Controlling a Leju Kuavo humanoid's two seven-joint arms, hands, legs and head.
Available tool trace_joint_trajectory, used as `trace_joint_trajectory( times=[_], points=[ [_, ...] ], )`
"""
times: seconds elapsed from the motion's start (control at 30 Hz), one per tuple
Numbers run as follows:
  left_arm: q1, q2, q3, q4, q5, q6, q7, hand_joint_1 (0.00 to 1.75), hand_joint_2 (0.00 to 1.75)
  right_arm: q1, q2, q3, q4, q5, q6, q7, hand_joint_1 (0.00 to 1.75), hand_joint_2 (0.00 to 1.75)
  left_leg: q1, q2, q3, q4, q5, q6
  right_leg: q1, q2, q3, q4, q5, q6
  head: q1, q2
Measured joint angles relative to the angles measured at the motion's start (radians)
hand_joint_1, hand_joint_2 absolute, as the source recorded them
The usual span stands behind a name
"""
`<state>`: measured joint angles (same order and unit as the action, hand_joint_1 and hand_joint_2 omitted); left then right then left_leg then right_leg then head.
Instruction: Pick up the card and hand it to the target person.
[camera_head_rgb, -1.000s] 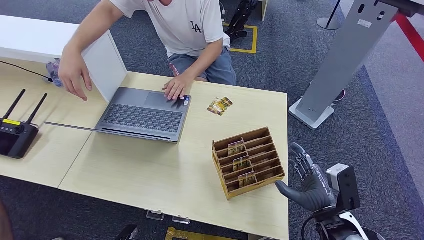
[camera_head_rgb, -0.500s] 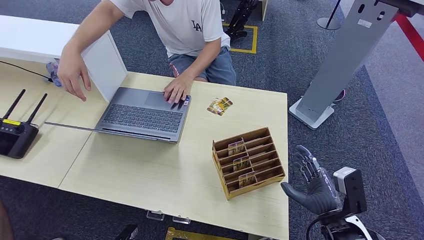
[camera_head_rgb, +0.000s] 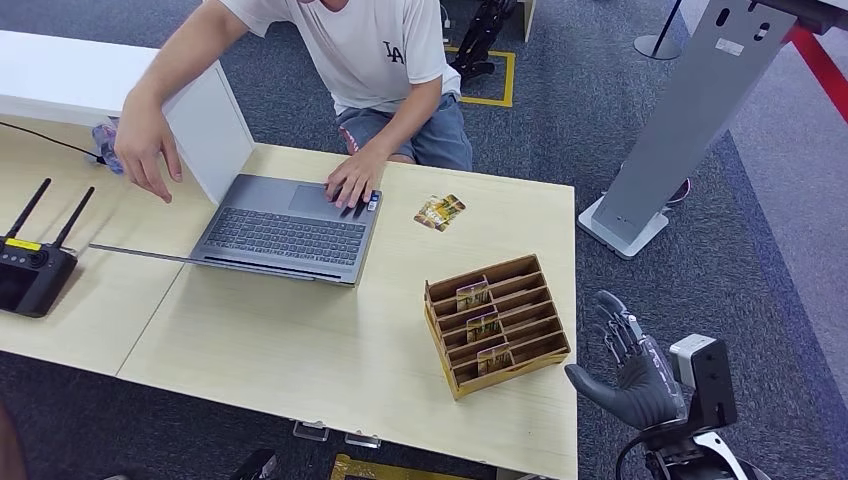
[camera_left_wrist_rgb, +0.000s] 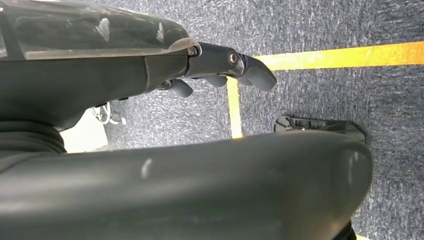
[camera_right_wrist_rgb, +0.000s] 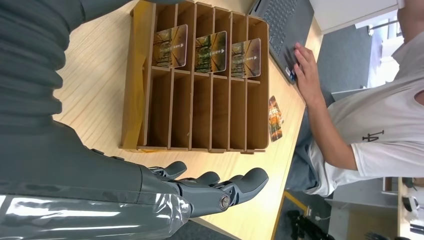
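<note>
The robot's right hand (camera_head_rgb: 628, 368), dark grey with a ribbed cover at the wrist, is seen nearest, hanging off the right edge of the light wooden counter (camera_head_rgb: 300, 340) over the grey carpet. Its fingers (camera_right_wrist_rgb: 235, 187) are spread apart and nothing is held in it. The left hand (camera_left_wrist_rgb: 220, 65) is caught from its wrist camera, hanging low over grey carpet marked with a yellow line; its fingers look loosely curled, but whether they are apart or closed really can't be told from that angle.

Just beside the right hand, on the counter, a brown wooden slotted card rack (camera_head_rgb: 497, 322) is set at an angle. Three cards with a green and brown forest print (camera_head_rgb: 483, 326) are stood upright in it, one behind another in separate slots along the same column; the other slots are seen bare in the right wrist view.

Farther back, a small loose stack of similar printed cards (camera_head_rgb: 440, 212) is lying flat on the counter, well apart from the rack. Near that, an open grey laptop (camera_head_rgb: 288, 228) is placed, and one hand of a person in a white T-shirt (camera_head_rgb: 352, 178) is rested on its far corner. The person's other hand (camera_head_rgb: 146, 140) is held out above the counter to the left. At the far left edge, a black router-like box with two antennas (camera_head_rgb: 35, 262) is sat.
</note>
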<state>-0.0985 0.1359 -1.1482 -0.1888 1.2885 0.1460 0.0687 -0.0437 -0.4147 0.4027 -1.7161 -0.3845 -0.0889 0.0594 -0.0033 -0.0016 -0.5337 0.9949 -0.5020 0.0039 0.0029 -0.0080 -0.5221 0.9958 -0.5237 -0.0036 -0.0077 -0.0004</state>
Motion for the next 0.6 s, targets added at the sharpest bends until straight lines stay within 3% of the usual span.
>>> trace_joint_trajectory(
  times=[0.6],
  points=[
    [0.000, 0.000, 0.000, 0.000, 0.000, 0.000, 0.000, 0.00, 0.00, 0.005, 0.000, 0.000, 0.000, 0.005, 0.000, 0.008, 0.00, 1.75, 0.000, 0.000, 0.000, 0.000, 0.000, 0.000, 0.000, 0.000, 0.000, 0.000, 0.000, 0.000, 0.000, 0.000]
  ],
)
